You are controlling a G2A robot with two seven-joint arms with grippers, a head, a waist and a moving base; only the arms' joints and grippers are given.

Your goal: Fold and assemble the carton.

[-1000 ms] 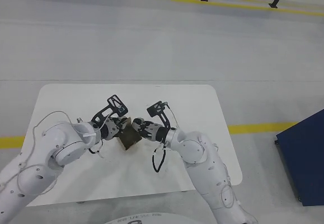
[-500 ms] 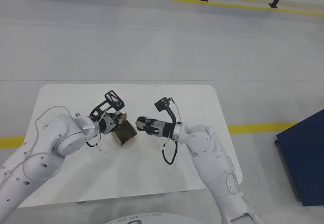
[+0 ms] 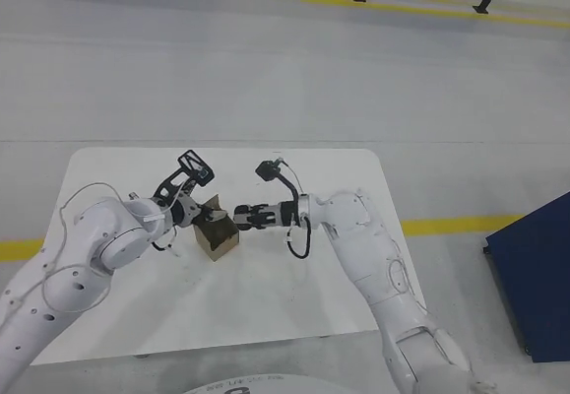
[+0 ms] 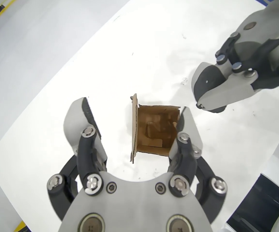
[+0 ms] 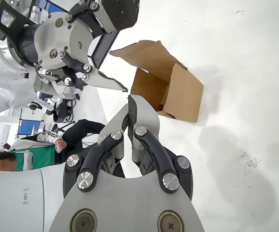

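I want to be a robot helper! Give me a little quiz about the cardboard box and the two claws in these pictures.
1. True or false: the left claw is open.
2. Fill in the missing word: the fingers of the right claw are ___ together, with nothing between them.
3. Pick one. The carton is:
A. standing on the white table with its top open
B. hanging in the air
C. squashed flat

Key
1. True
2. shut
3. A
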